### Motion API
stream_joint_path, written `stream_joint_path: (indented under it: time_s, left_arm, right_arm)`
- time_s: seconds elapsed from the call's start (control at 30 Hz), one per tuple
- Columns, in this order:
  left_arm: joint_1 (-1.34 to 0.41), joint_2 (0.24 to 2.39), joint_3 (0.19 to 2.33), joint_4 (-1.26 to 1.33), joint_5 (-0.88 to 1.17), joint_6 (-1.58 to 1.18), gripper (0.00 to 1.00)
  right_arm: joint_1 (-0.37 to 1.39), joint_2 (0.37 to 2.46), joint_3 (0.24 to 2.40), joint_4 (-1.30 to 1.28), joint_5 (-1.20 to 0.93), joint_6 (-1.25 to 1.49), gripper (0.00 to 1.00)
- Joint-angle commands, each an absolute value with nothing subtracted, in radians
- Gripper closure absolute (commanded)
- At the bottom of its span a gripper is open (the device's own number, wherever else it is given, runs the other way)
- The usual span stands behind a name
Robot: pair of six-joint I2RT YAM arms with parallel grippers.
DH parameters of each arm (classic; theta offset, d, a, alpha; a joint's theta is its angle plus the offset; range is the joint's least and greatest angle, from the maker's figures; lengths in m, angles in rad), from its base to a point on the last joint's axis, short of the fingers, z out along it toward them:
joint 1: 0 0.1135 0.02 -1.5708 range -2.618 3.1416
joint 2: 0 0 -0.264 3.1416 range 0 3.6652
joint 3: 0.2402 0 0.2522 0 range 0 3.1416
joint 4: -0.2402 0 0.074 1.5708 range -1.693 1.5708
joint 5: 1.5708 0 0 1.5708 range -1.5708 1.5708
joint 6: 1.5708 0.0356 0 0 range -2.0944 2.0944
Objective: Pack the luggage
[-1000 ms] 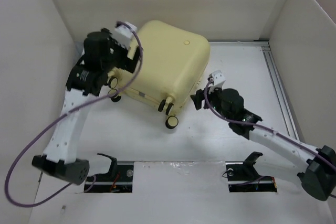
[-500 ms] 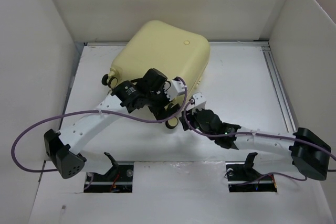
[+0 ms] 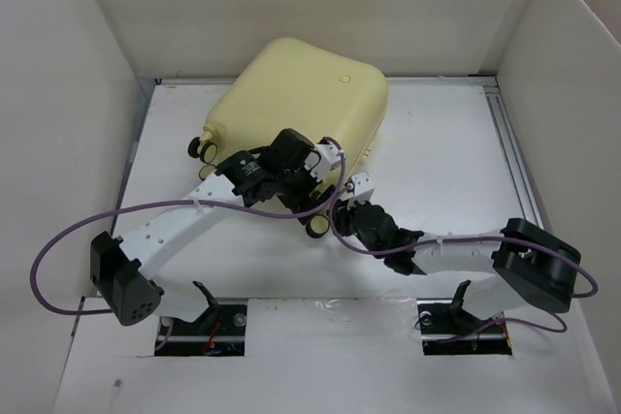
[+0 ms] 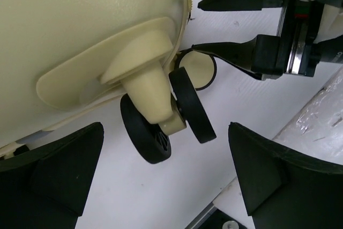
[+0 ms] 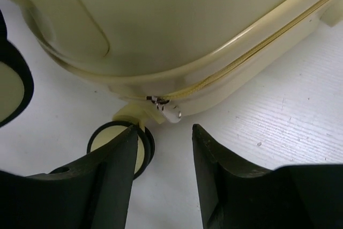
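Observation:
The pale yellow luggage (image 3: 301,104) lies shut at the back of the table, so its lining is hidden. My left gripper (image 3: 316,197) is open at its near corner. In the left wrist view the fingers (image 4: 59,172) stand wide on either side of the gripper's middle (image 4: 165,132), just below a pair of black wheels (image 4: 150,135) on the luggage (image 4: 80,20). My right gripper (image 3: 347,203) is half open beside it. In the right wrist view the right gripper (image 5: 164,130) sits just under the white zipper pull (image 5: 171,113) on the luggage (image 5: 177,20) without touching it.
White walls enclose the table on the left, back and right. A second pair of wheels (image 3: 203,147) sticks out at the luggage's left corner. A wheel (image 5: 120,143) sits behind my right gripper's left finger. The right gripper shows in the left wrist view (image 4: 278,52).
My left arm has swung from the luggage's far left side to its near corner. My right gripper has moved left, close to the same corner. The luggage has stayed put.

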State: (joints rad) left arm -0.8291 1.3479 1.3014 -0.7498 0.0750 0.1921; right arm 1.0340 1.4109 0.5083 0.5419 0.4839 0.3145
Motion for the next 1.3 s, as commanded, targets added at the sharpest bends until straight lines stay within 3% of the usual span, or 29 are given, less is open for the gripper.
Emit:
stream_joint_path:
  time_s: [0.0,0.17,0.23,0.27,0.3,0.33,0.4,0.47,0.5,0.53,0.73,0.87,1.03,1.27]
  left_arm:
    - [-0.831,1.356,1.278,-0.686,0.081,0.141,0.0]
    - [-0.831,1.378,1.259,-0.641,0.067,0.132,0.0]
    - [-0.831,1.4,1.259,-0.632,0.067,0.132,0.14]
    - [-0.831,1.41,1.249,-0.632,0.058,0.132,0.33]
    - [-0.831,1.41,1.249,-0.632,0.058,0.132,0.33]
    - [-0.831,1.41,1.249,-0.621,0.058,0.132,0.48]
    - [-0.831,1.419,1.249,-0.621,0.07,0.132,0.6]
    - [-0.831,1.419,1.249,-0.612,0.071,0.132,0.77]
    - [-0.831,1.419,1.249,-0.612,0.071,0.132,0.97]
    - [-0.831,1.419,1.249,-0.612,0.071,0.132,1.0]
    - [-0.831,1.398,1.229,-0.603,0.04,0.132,1.0]
    - [-0.831,1.356,1.188,-0.603,-0.046,0.193,1.0]
    - [-0.845,1.281,1.132,-0.623,-0.146,0.254,1.0]
    - [-0.916,1.236,1.085,-0.65,-0.19,0.284,1.0]
  right_arm:
    - [1.011,1.413,0.514,0.681,0.508,0.324,0.5]
    - [0.956,1.442,0.514,0.741,0.456,0.302,0.61]
    - [0.947,1.457,0.535,0.741,0.446,0.302,0.71]
    - [0.946,1.469,0.535,0.767,0.446,0.302,0.75]
    - [0.946,1.47,0.535,0.781,0.433,0.302,0.78]
    - [0.946,1.479,0.535,0.781,0.433,0.293,0.81]
    - [0.946,1.488,0.535,0.793,0.417,0.293,0.84]
    - [0.937,1.488,0.535,0.805,0.417,0.293,0.93]
    - [0.937,1.488,0.535,0.805,0.417,0.293,0.96]
    - [0.937,1.488,0.535,0.814,0.429,0.293,1.0]
    - [0.937,1.45,0.503,0.805,0.468,0.281,1.0]
    - [0.872,1.395,0.526,0.625,0.5,0.299,1.0]
    - [0.659,1.322,0.57,0.476,0.428,0.249,1.0]
    - [0.477,1.445,0.744,0.407,0.365,0.108,1.0]
